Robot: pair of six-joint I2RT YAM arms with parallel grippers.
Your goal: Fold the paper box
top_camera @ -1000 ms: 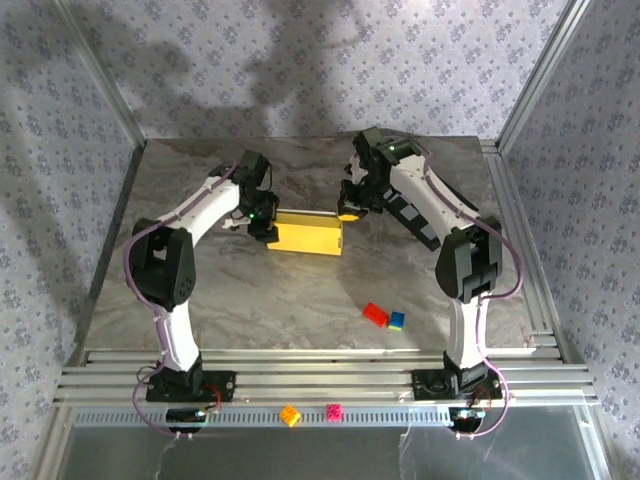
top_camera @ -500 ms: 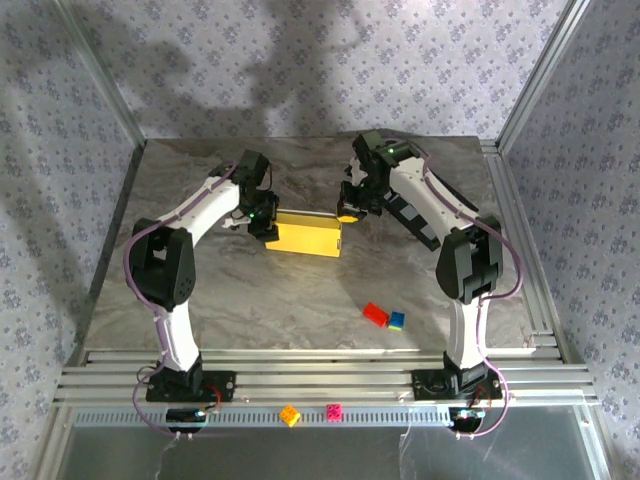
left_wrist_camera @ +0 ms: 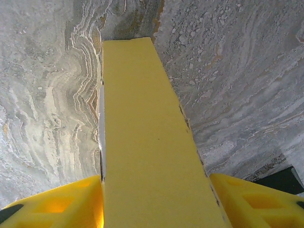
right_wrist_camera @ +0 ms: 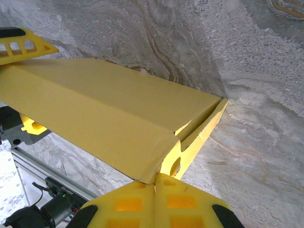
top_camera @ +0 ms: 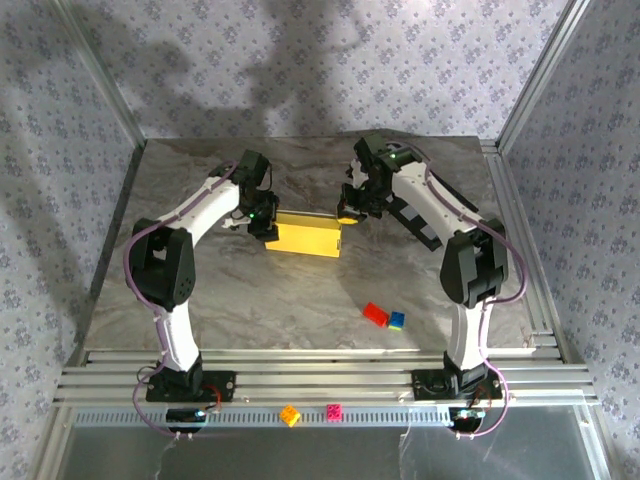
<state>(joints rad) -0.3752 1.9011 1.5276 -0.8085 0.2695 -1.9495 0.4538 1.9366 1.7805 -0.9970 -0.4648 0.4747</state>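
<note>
While the left gripper [top_camera: 262, 222] clamps the paper box [top_camera: 308, 237], the closed right gripper [top_camera: 348, 212] should press its end flap [right_wrist_camera: 203, 129] squarely.

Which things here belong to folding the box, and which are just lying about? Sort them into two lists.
Job in hand: paper box; left gripper at its left end; right gripper at its right end.

Lying about: red brick; blue brick; orange brick; pink brick.
</note>
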